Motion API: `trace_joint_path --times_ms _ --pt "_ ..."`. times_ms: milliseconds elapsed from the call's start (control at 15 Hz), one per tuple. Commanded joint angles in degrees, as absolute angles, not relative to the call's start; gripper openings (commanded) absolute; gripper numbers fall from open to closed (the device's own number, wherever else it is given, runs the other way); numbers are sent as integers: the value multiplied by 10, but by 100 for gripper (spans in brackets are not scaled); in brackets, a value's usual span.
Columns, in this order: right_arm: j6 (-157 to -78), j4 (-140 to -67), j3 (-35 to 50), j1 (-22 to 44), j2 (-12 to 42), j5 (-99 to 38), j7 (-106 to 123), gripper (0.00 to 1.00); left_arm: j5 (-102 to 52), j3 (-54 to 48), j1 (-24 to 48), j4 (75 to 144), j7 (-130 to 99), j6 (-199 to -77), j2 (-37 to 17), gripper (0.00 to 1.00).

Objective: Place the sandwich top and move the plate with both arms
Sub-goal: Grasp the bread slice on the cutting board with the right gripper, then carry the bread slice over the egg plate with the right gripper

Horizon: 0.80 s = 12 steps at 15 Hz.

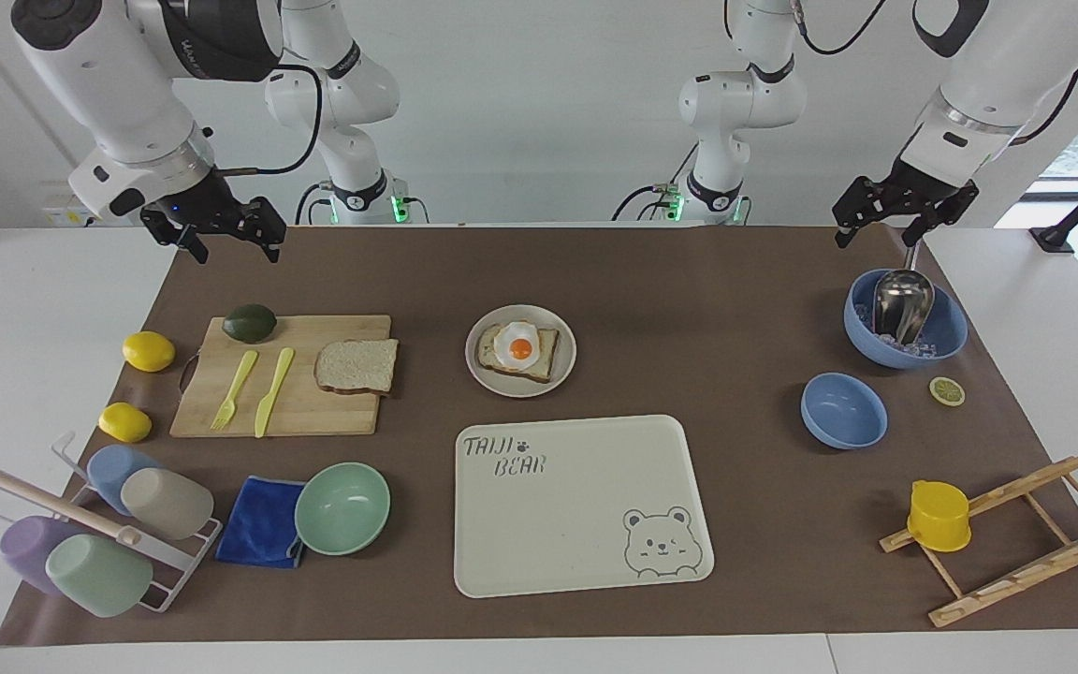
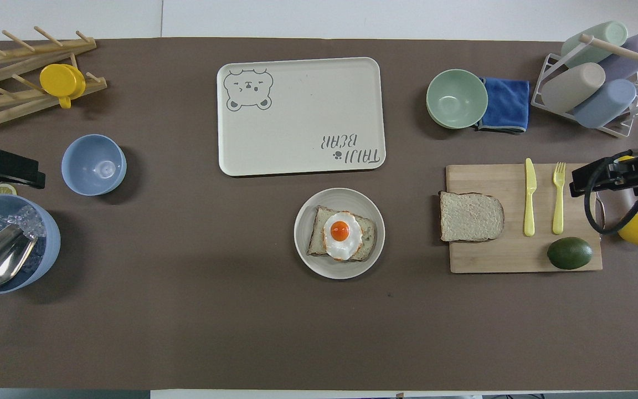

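Observation:
The sandwich top (image 1: 357,365) (image 2: 471,216), a plain bread slice, lies on a wooden cutting board (image 1: 314,417) at the board's end toward the plate. The round beige plate (image 1: 502,386) (image 2: 339,198) sits mid-table and carries a toast slice with a fried egg (image 1: 520,350). My right gripper (image 1: 230,241) (image 2: 576,184) hangs open and empty, high over the right arm's end of the table by the board. My left gripper (image 1: 876,232) (image 2: 31,173) hangs open and empty above the big blue bowl (image 1: 906,318) at the left arm's end. Neither gripper touches anything.
A cream bear tray (image 1: 586,562) lies just farther from the robots than the plate. An avocado (image 1: 250,323), a yellow fork and knife share the board; two lemons (image 1: 148,351) lie beside it. There are also a mint bowl (image 1: 342,507), a blue cloth, a cup rack, a small blue bowl (image 1: 844,410) and a wooden rack with a yellow cup (image 1: 939,515).

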<state>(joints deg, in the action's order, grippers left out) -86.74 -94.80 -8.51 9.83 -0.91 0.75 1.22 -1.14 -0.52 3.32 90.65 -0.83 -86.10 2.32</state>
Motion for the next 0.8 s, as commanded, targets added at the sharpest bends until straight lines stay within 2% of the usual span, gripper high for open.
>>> trace_joint_path --times_ms 0,333,600,733 --pt "-915 -1010 -83 167 -29 60 17 100 -3 -12 25 908 -1 -860 29 100" --pt "-970 -1005 -83 282 82 156 -79 100 -3 -12 25 908 -1 -860 29 100" --pt "-1047 -1010 -83 310 190 163 -171 100 -3 -12 25 908 -1 -860 29 100" --pt "-1056 -1026 -83 316 206 186 -210 100 -3 -12 25 908 -1 -860 29 100"
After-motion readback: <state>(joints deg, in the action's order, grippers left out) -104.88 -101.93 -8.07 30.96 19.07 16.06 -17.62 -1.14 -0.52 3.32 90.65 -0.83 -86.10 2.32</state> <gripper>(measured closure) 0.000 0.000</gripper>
